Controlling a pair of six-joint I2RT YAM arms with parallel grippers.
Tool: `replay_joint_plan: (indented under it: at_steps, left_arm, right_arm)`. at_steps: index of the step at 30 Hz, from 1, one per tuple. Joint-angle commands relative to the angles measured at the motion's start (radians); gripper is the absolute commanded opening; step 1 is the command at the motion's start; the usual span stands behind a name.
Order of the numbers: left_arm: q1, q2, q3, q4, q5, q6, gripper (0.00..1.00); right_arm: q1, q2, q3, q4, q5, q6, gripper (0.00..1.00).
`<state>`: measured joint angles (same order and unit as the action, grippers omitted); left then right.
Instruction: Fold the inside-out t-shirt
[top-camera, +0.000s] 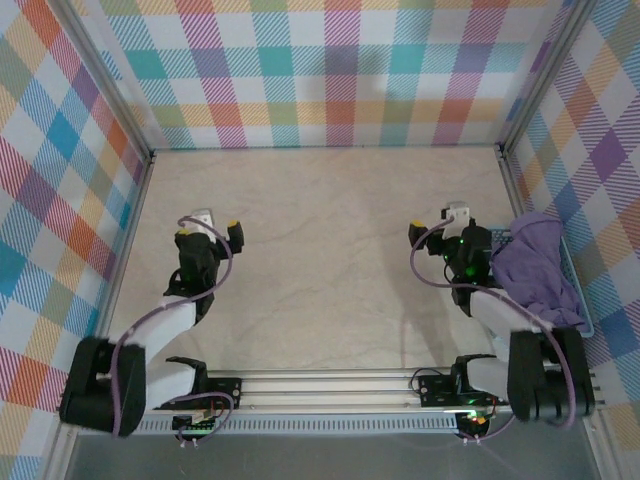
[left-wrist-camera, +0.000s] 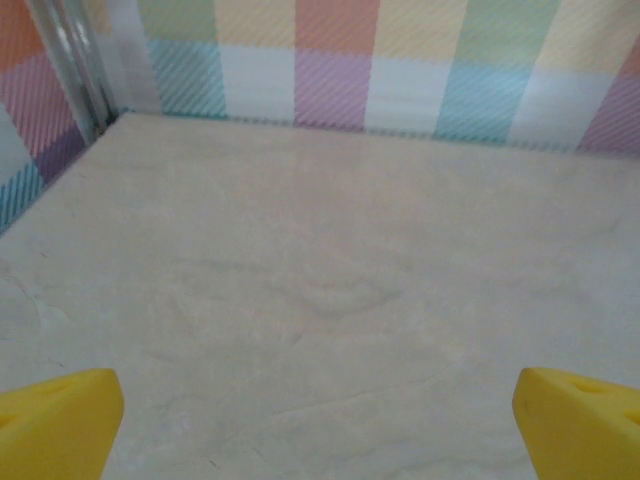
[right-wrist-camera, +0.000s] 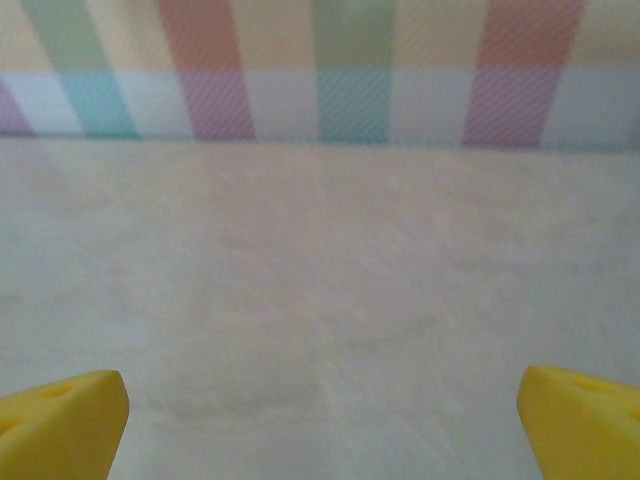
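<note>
Top external: left hand (top-camera: 218, 223) and right hand (top-camera: 435, 222) gape empty; the right should pinch the lavender t-shirt (top-camera: 535, 270) by a top fold at the right edge of the surface (top-camera: 320, 270)

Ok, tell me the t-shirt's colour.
The t-shirt is plain lavender purple, clearest from the top external view.

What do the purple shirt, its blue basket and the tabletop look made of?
T-shirt: thin soft fabric, probably cotton knit, matte; it slumps in wrinkles. Basket: likely light blue plastic; stiff gridded wall. Table: smooth hard beige top with faint marble veining, perhaps laminate.
</note>
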<state>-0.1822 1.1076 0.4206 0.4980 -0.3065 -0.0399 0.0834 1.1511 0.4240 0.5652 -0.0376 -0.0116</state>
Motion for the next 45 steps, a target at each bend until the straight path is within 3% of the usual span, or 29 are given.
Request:
replay_joint_plan:
  at_steps: [1, 4, 6, 9, 14, 17, 19, 20, 22, 28, 35, 45]
  left_arm:
    - [-0.005, -0.133, 0.107, -0.294, -0.079, -0.199, 1.0]
    - [-0.003, -0.193, 0.263, -0.639, -0.158, -0.437, 1.0]
    - [-0.002, -0.21, 0.339, -0.86, -0.176, -0.511, 1.0]
    - [-0.001, -0.254, 0.342, -0.981, -0.177, -0.579, 1.0]
    - [0.0, -0.344, 0.236, -0.91, 0.039, -0.525, 1.0]
    - [0.001, -0.361, 0.214, -0.884, 0.19, -0.453, 1.0]
    - [-0.001, -0.353, 0.212, -0.888, 0.254, -0.427, 1.0]
    - [-0.002, -0.351, 0.209, -0.892, 0.28, -0.417, 1.0]
    - [-0.008, -0.354, 0.186, -0.881, 0.305, -0.405, 1.0]
    - [-0.013, -0.386, 0.11, -0.81, 0.38, -0.385, 1.0]
    - [-0.02, -0.394, 0.062, -0.738, 0.428, -0.369, 1.0]
    - [-0.028, -0.422, 0.038, -0.724, 0.426, -0.362, 1.0]
  right_arm:
    - [0.01, -0.127, 0.107, -0.24, -0.074, 0.063, 1.0]
    - [0.009, -0.221, 0.252, -0.486, -0.01, 0.262, 1.0]
    - [0.009, -0.254, 0.371, -0.722, 0.014, 0.396, 1.0]
    - [0.009, -0.264, 0.429, -0.852, -0.066, 0.425, 1.0]
    - [0.009, -0.287, 0.393, -0.891, -0.055, 0.454, 1.0]
    - [0.007, -0.26, 0.457, -1.025, 0.102, 0.449, 1.0]
    - [0.0, -0.229, 0.508, -1.14, 0.313, 0.466, 1.0]
    - [-0.02, -0.204, 0.532, -1.198, 0.405, 0.485, 1.0]
    - [-0.098, -0.149, 0.571, -1.287, 0.472, 0.543, 1.0]
    - [-0.275, -0.049, 0.59, -1.346, 0.526, 0.612, 1.0]
    - [-0.443, 0.093, 0.56, -1.317, 0.467, 0.651, 1.0]
    - [-0.52, 0.251, 0.524, -1.259, 0.408, 0.687, 1.0]
